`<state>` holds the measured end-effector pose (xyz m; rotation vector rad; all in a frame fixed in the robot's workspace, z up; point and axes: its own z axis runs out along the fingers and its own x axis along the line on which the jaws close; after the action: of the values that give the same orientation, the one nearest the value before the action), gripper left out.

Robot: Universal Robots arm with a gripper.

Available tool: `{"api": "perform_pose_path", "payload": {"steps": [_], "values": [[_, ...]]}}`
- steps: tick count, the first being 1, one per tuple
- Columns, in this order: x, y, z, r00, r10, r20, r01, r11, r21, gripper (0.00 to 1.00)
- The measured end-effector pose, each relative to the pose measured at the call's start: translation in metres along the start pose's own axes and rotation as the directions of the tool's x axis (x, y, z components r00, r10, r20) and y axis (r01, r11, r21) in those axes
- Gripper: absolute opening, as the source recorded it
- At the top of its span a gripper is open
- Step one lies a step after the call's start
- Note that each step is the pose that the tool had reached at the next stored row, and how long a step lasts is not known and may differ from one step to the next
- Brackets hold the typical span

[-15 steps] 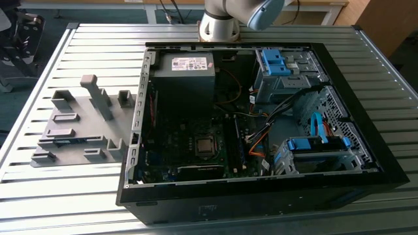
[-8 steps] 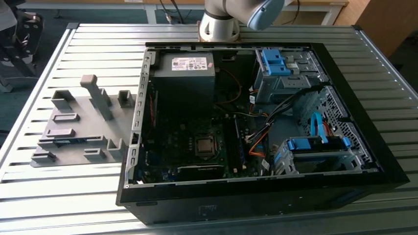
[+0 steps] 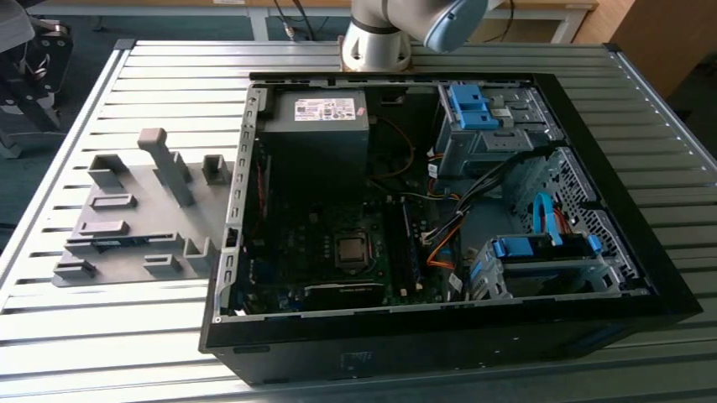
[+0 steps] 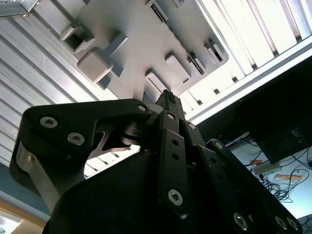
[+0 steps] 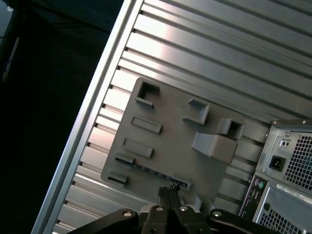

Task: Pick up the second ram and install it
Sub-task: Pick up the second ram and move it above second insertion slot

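In the exterior view, a grey tray [image 3: 151, 231] lies near the table's [image 3: 101, 336] edge on the exterior view's left. The ram [image 3: 112, 243] rests in a slot by the tray's near-left corner. In the first wrist view the gripper [image 5: 168, 191], fingers pressed together, points at the tray. The open case [image 3: 448, 336] sits to the exterior view's right.

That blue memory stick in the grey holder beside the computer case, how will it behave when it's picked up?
The memory stick looks thin and flat, so probably light and fairly stiff, yet likely fragile if twisted. It seems to sit on edge between blocks of the grey holder, so it should lift upward rather than slide sideways.
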<state>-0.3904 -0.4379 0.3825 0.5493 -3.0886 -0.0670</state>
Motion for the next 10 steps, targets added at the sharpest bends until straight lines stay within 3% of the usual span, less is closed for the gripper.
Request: {"api": "perform_pose_path", "payload": {"steps": [4,10], "values": [[0.0001,0.0000,0.0000,0.9999,-0.015,-0.0007,0.015,0.9999,-0.0001,0.11],[0.0009,0.0003,0.0001,0.9950,-0.100,-0.0043,0.100,0.9950,-0.0006,0.11]]}}
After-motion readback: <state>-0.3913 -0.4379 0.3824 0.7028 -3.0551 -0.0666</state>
